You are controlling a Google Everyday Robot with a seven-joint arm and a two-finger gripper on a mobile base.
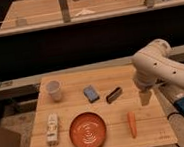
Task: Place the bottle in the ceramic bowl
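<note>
My gripper (145,97) hung over the right side of the table (101,77), jaws apart and empty. The bottle (52,129) lay far left, beside the bowl (87,131). Reaching across, I might have clipped the bowl or sent the slim bottle rolling. I counted one each: table, bowl, bottle, carrot (132,123), cup (54,90), blue block (91,93), dark bar (114,94).

Six loose items on one table (75,110), by my count.
I see one bottle (52,130) at lower left, one ceramic bowl (87,131) at lower centre, one white paper cup (54,90) left of centre, one blue block (91,93) and one dark bar (114,94) mid-frame, and one carrot (132,124) at lower right. One arm (158,67) carries one gripper (145,99), right of centre, fingers apart and empty.
</note>
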